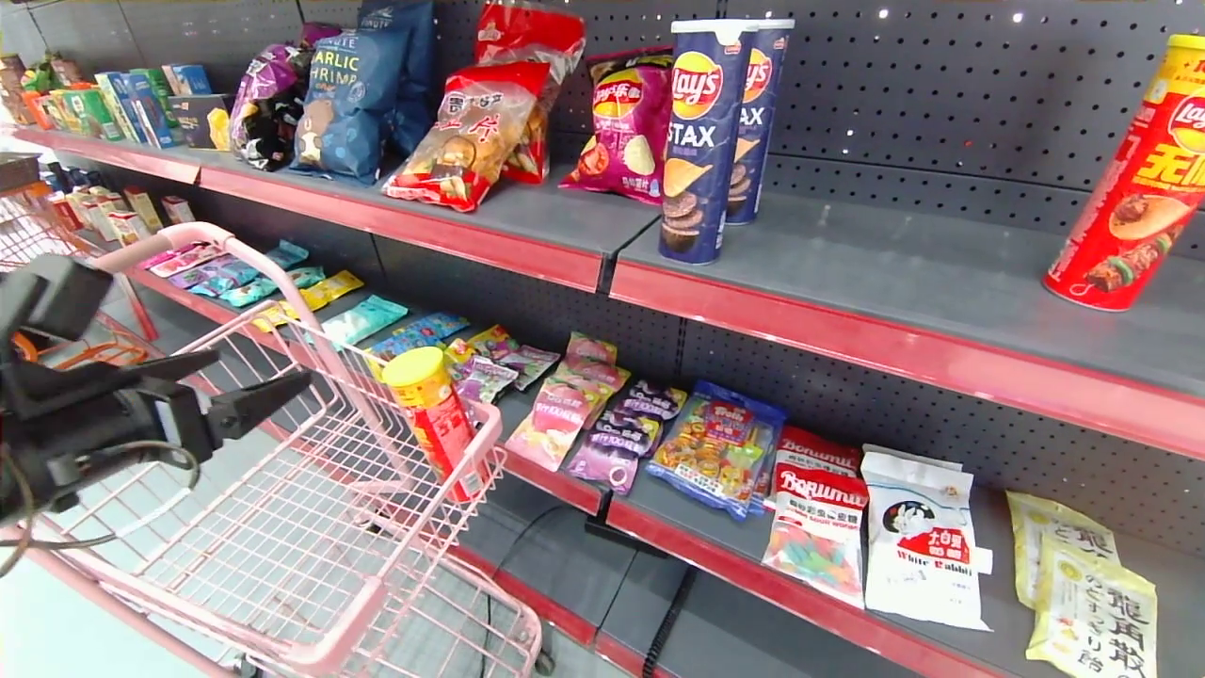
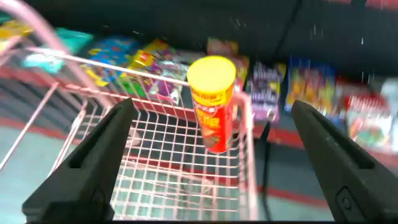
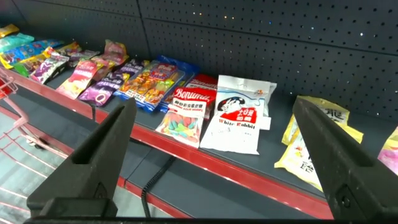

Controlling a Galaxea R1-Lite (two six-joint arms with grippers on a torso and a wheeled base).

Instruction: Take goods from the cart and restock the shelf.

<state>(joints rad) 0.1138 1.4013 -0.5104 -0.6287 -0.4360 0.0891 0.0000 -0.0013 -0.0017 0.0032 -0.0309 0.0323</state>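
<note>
A red chip can with a yellow lid (image 1: 436, 422) stands upright in the far corner of the pink wire cart (image 1: 311, 556). My left gripper (image 1: 256, 375) hovers open over the cart's near side, a short way from the can, with nothing between its fingers. In the left wrist view the can (image 2: 212, 102) stands ahead between the spread fingers (image 2: 93, 168) of the left gripper (image 2: 212, 107). My right gripper (image 3: 214, 104) is open and empty, facing the lower shelf (image 3: 186, 146) with its candy bags. On the upper shelf (image 1: 904, 273) two blue chip cans (image 1: 701, 141) stand upright, and a matching red can (image 1: 1130, 184) stands at the right.
Snack bags (image 1: 471, 132) crowd the upper shelf's left half. Bare shelf lies between the blue cans and the red one. Candy packets (image 1: 715, 447) and a white bag (image 3: 239, 115) cover the lower shelf. The cart's handle (image 1: 179, 240) rises near my left arm.
</note>
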